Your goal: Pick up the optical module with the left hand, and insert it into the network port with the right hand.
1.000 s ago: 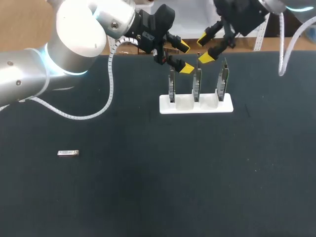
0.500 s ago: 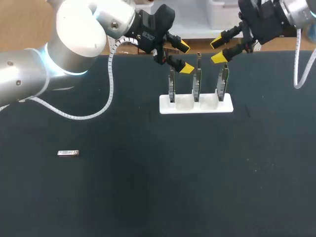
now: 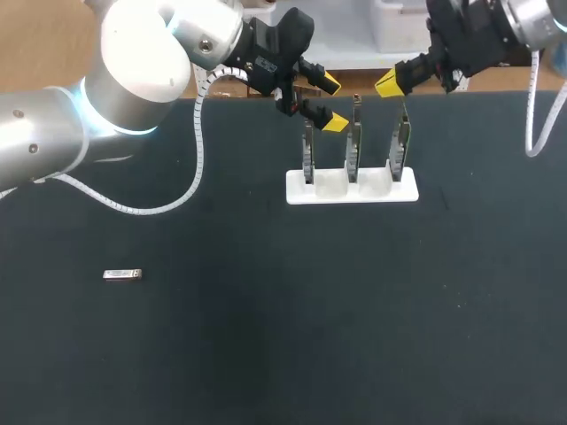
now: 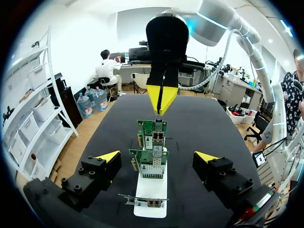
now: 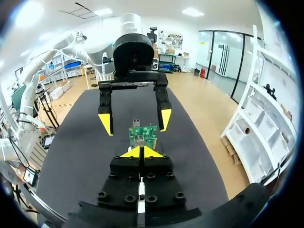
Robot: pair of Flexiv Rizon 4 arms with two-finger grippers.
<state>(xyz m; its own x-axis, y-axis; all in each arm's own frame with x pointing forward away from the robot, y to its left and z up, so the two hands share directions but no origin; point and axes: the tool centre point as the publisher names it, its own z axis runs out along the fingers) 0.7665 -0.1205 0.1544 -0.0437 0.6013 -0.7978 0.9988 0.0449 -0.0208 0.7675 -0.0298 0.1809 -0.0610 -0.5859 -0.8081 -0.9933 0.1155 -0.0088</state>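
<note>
Left hand (image 3: 332, 104) spread, right hand (image 3: 388, 86) clenched empty, over card rack (image 3: 352, 188); module (image 3: 121, 274) well apart

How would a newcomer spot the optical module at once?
Start at the black table; a white stand of upright circuit boards sits at its far middle. The optical module lies alone, well to the left and nearer the robot: a small silvery bar lying flat.

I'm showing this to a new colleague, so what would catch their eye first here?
Three upright cards stand in a white stand at the far middle of the table. The yellow-tipped left end effector is open beside the left card, and the right end effector is shut near the top of the right one. Far from them, a small module lies alone at the near left.
</note>
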